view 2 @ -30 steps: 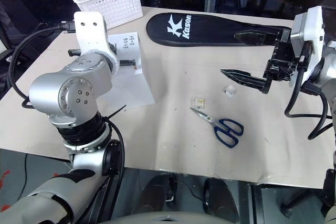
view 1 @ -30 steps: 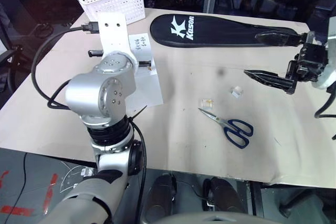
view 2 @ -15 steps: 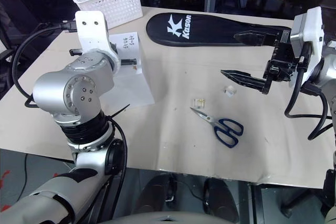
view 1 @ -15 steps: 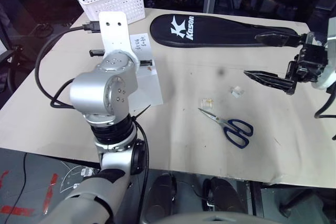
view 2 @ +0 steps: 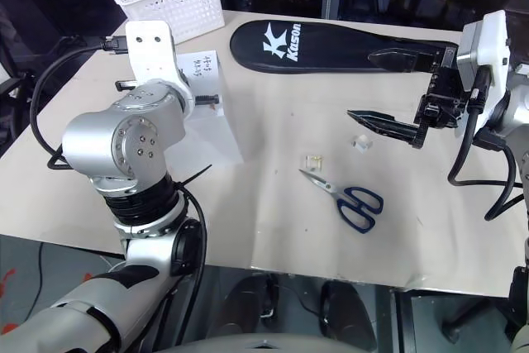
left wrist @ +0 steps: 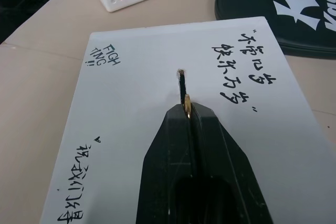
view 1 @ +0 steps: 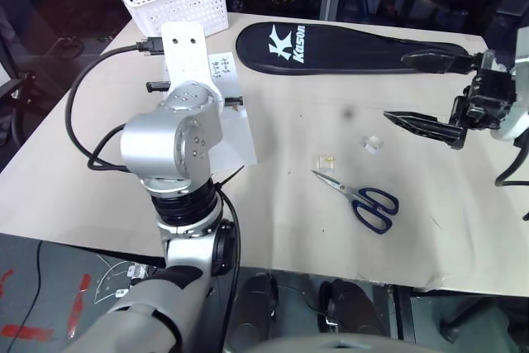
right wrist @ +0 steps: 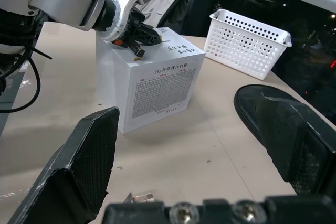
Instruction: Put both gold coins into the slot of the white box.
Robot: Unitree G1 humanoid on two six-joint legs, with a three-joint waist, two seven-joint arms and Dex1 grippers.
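Coin: a gold coin (left wrist: pixel 186 107) sits edge-on, pinched between my left gripper (left wrist: pixel 187 113) tips, just at the slot (left wrist: pixel 181 83) in the white box (left wrist: pixel 157 129).
Risk: slight misalignment could skid it across the lid.
Right gripper (view 2: pixel 388 93): spread wide, empty, well apart.

"FIGH TING !!" handwritten on white box (left wrist: pixel 131 145), beside other handwriting; "Kason" with K logo on black case (view 1: pixel 347 49).
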